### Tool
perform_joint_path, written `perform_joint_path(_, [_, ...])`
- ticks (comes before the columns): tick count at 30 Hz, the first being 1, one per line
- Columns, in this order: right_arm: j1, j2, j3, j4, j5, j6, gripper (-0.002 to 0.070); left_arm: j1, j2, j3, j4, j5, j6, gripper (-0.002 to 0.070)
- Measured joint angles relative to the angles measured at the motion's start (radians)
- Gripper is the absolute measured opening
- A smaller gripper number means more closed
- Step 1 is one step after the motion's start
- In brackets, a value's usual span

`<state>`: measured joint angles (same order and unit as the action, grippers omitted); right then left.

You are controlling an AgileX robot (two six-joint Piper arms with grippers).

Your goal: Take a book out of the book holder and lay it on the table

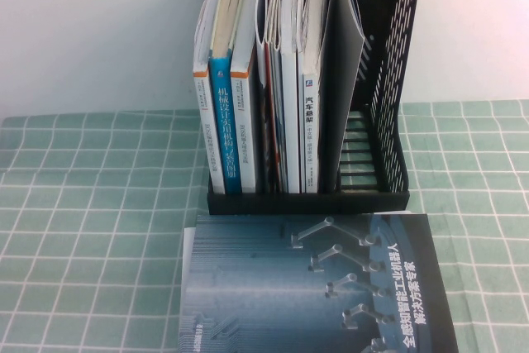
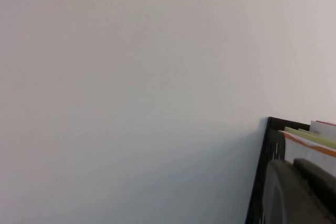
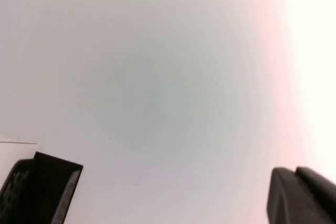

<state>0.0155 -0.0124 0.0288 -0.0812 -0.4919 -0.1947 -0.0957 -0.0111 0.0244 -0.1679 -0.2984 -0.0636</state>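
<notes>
The worktop (image 1: 91, 229) is carrying a dark blue book (image 1: 318, 287) lying flat at its near edge, in front of the rack (image 1: 388, 121). I judge my job unstarted: the book (image 1: 343, 80) is standing in the rack, grey back showing, leaning rightward. My right end effector (image 3: 302, 195), fingers together, and my left end effector (image 2: 299, 192), state unclear, are both facing the wall near the rack's top.

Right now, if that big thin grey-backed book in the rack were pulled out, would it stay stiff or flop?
Probably floppy: the book is thin and bows as it leans in the book holder. Likely light, yet tall, so it may sag if held by one corner. The left gripper and shut right gripper are raised near the holder's top.
</notes>
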Motion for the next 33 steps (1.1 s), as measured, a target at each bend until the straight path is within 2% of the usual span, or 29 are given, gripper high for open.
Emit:
perform_joint_path(4, [0.000, 0.000, 0.000, 0.007, -0.015, 0.000, -0.0002, 0.000, 0.000, 0.000, -0.011, -0.001, -0.013, -0.0003])
perform_joint_path(9, [0.000, 0.000, -0.003, 0.033, 0.015, 0.000, -0.0002, 0.000, 0.000, -0.008, 0.013, 0.026, -0.137, -0.0003])
perform_joint_path(11, [0.000, 0.000, -0.039, 0.017, 0.109, 0.000, -0.0002, 0.000, 0.000, -0.055, 0.035, 0.121, -0.152, -0.0003])
perform_joint_path(18, [0.000, 0.038, -0.324, 0.005, 0.614, 0.053, -0.0002, 0.000, 0.097, -0.351, 0.059, 0.456, -0.159, -0.0003])
perform_joint_path(21, [0.000, 0.122, -0.421, 0.006, 0.744, 0.058, -0.0002, 0.000, 0.191, -0.406, 0.064, 0.465, -0.146, -0.0003])
perform_joint_path(25, [0.000, 0.245, -0.509, 0.046, 0.809, 0.030, -0.0002, -0.005, 0.315, -0.435, 0.045, 0.416, -0.146, -0.0003])
perform_joint_path(29, [0.000, 0.380, -0.526, 0.206, 0.814, -0.143, -0.0002, -0.066, 0.484, -0.555, 0.015, 0.513, -0.127, -0.0003])
perform_joint_path(33, [0.000, 0.513, -0.526, 0.571, 0.834, -0.510, -0.0002, -0.180, 0.672, -0.677, 0.006, 0.539, -0.048, -0.0003])
